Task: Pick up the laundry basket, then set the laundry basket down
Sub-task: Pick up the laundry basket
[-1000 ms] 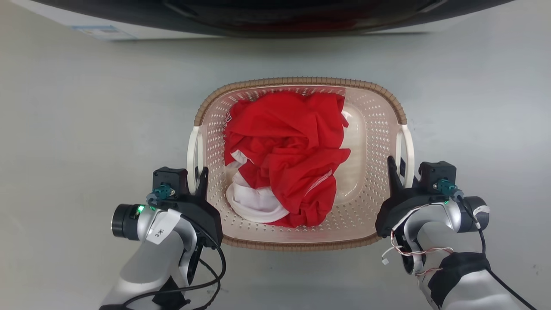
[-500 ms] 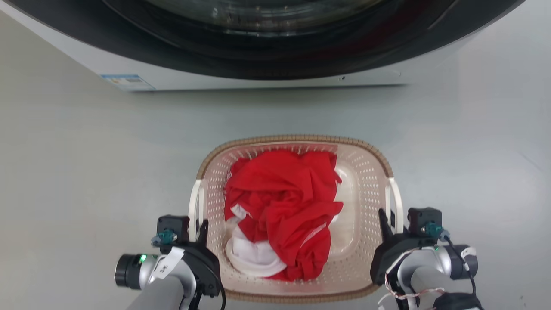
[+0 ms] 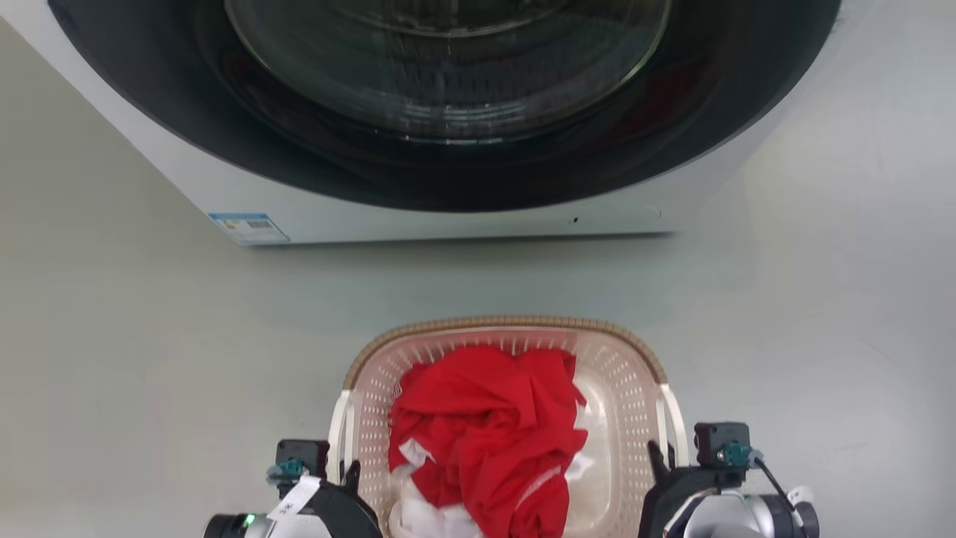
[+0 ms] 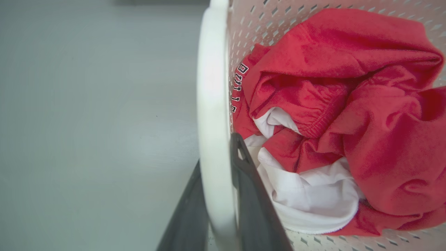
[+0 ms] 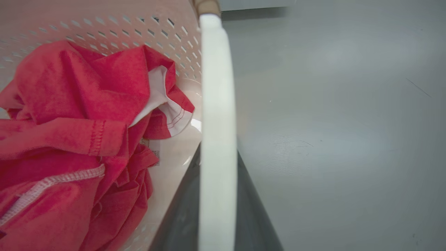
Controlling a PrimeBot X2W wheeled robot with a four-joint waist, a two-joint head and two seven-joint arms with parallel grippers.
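floor [image 3: 149, 359]: plain grey, runs under everything.
washing machine [image 3: 448, 220]: white body, dark round door, well beyond both sets of fingertips.
left gripper [image 3: 343, 474]: low, fingers pointing forward, jaws clamped either side of the white left handle [image 4: 212, 104].
laundry basket [image 3: 508, 326]: between the two grippers; lifted.
clothes [image 3: 485, 418]: red and white heap in the basket, inboard of both jaws.
right gripper [image 3: 665, 459]: mirrored pose, jaws clamped on the right handle [image 5: 216, 122].
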